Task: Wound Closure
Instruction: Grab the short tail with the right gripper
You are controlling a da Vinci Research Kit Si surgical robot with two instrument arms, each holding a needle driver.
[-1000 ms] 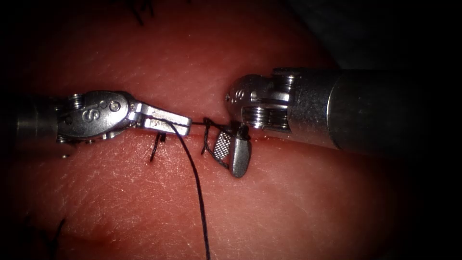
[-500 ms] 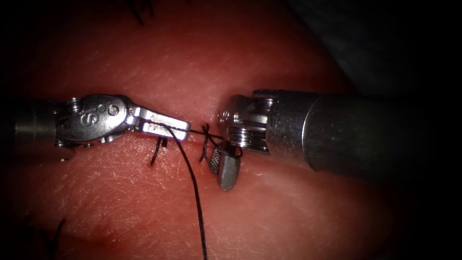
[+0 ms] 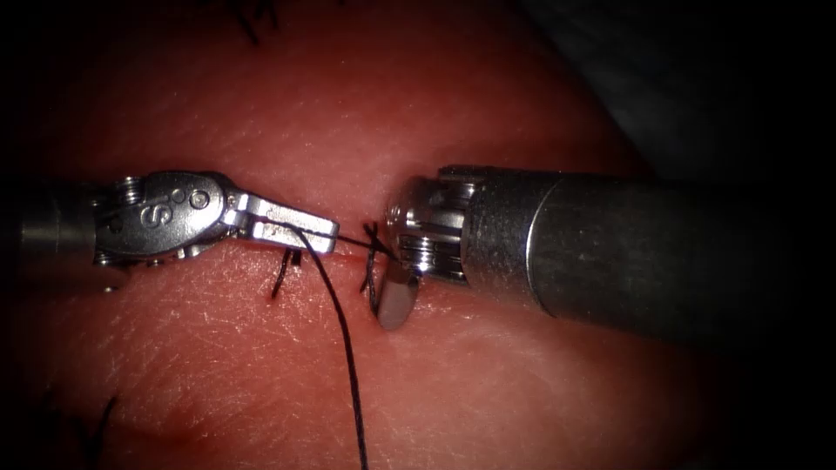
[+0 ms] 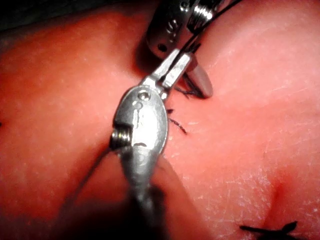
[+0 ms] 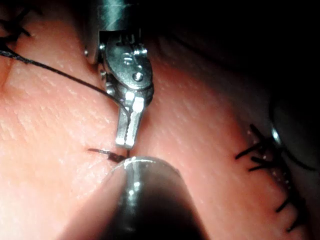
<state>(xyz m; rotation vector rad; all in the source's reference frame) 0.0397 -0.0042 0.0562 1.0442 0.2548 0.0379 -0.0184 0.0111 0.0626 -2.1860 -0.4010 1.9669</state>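
Observation:
The left tool [image 3: 327, 235] lies along the cut [image 3: 348, 254] from the left, its jaws shut on the dark thread [image 3: 345, 339]. One strand runs taut from them to the knot [image 3: 374, 247] on the cut; the other hangs down over the tissue [image 3: 522, 383]. The right tool [image 3: 390, 318] comes in from the right and points down just right of the knot, jaws shut on the thread tail beside it. The left wrist view has the left tool [image 4: 179, 66] on the thread, the right tool's jaw [image 4: 202, 82] just beyond. In the right wrist view the left tool [image 5: 127, 140] holds the thread [image 5: 60, 72].
A short cut end of thread [image 3: 280, 273] sticks out of the tissue below the left tool's jaws. Finished stitches [image 5: 270, 165] lie farther along the cut, and other dark thread ends [image 3: 252, 22] show at the far edge of the tissue.
The right tool's jaws, open around the thread tail by the knot a second ago, have closed on it. That tool has slid left toward the knot. The left tool has barely moved.

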